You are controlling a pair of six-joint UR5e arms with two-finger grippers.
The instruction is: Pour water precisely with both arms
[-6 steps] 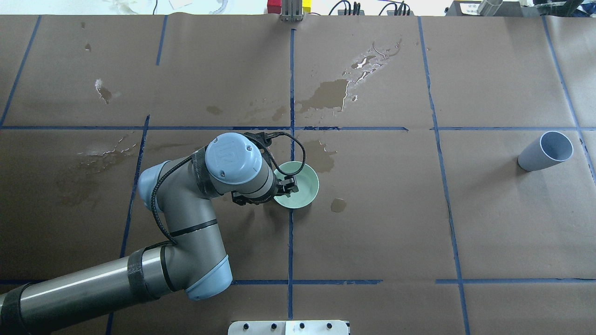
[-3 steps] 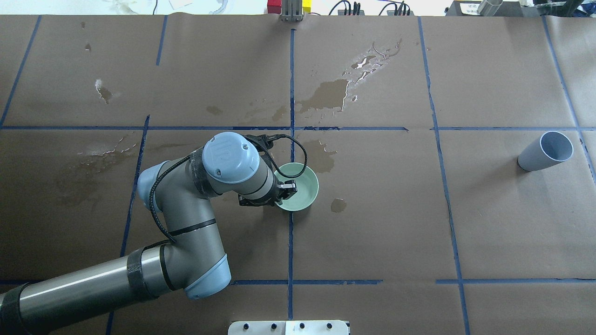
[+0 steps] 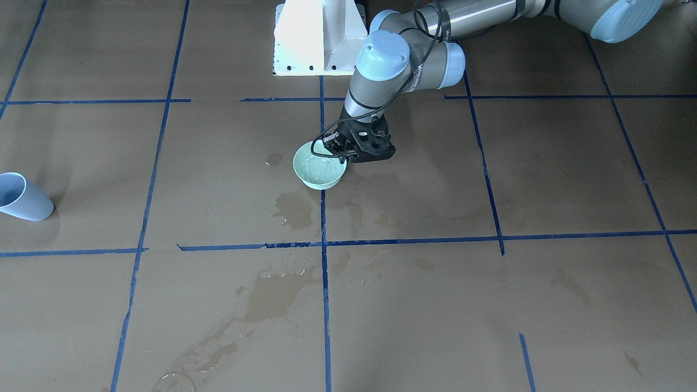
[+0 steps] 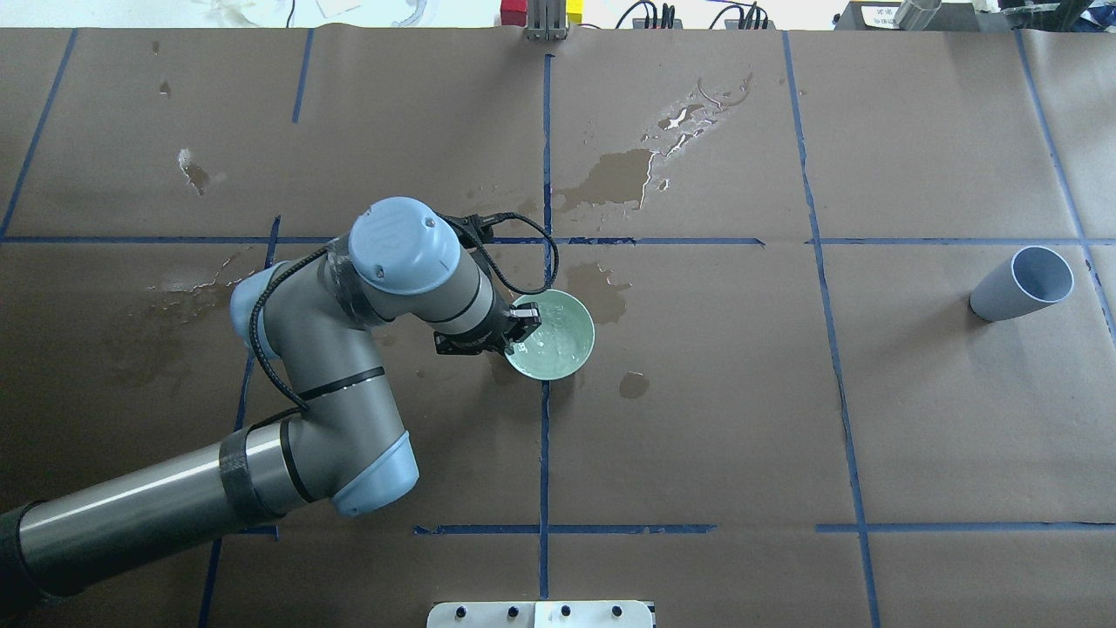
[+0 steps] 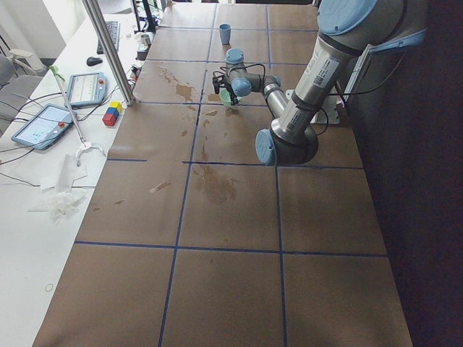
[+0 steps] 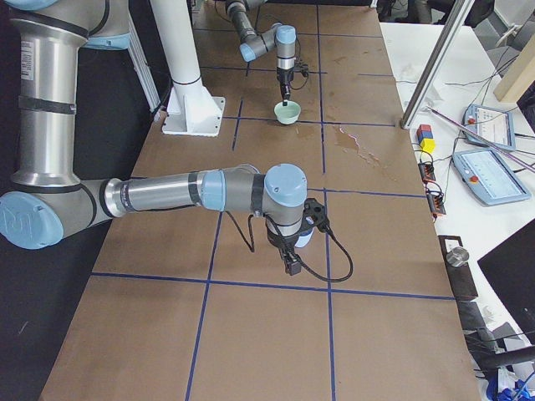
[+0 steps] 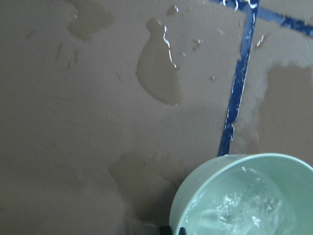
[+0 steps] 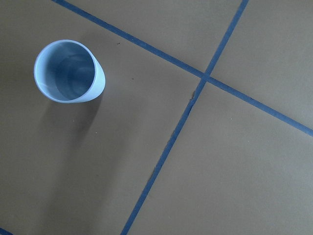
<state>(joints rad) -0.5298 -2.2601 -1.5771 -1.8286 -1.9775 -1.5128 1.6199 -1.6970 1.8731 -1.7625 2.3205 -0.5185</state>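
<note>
A pale green bowl (image 4: pixel 558 344) stands near the table's middle and holds a little clear, rippled water (image 4: pixel 549 347). My left gripper (image 4: pixel 521 326) is shut on the bowl's rim on the robot's left side. It also shows in the front-facing view (image 3: pixel 342 152) at the bowl (image 3: pixel 319 169). The left wrist view shows the bowl (image 7: pixel 195 196) and water (image 7: pixel 239 210) at the bottom right. A light blue cup (image 4: pixel 1020 283) stands empty at the far right and shows in the right wrist view (image 8: pixel 68 71). My right gripper (image 6: pixel 291 244) hangs near the cup. It is open.
Wet stains (image 4: pixel 615 179) and small puddles (image 4: pixel 634 384) mark the brown paper around the bowl. Blue tape lines (image 4: pixel 545 453) divide the table. The white mounting pedestal (image 3: pixel 318 38) stands at the robot's edge. Tablets and coloured blocks (image 5: pixel 112 112) lie beyond the far edge.
My left wrist has swung toward the robot's left and away from the robot. The gripper has closed on the bowl's left rim. The water now ripples.
</note>
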